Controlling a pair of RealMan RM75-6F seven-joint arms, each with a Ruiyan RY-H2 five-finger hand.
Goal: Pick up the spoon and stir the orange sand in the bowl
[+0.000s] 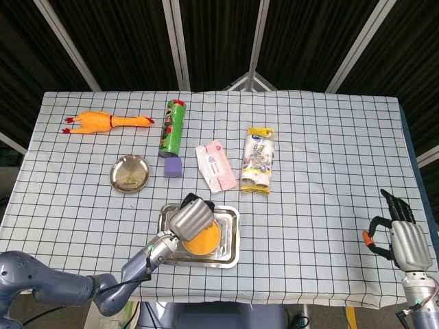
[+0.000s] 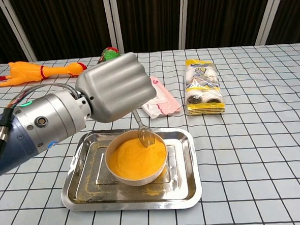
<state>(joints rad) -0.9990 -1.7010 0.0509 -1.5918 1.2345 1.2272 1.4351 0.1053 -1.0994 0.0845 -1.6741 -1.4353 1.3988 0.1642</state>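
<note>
A white bowl of orange sand stands in a steel tray near the table's front; in the head view the sand shows below my left hand. My left hand hovers over the bowl's back edge and holds a metal spoon, handle up, its scoop at the far rim of the sand. My right hand hangs off the table's right front corner, holding nothing, its fingers partly curled.
Behind the tray lie a pink wipes pack, a yellow snack bag, a green can, a purple block, a rubber chicken and a small steel plate.
</note>
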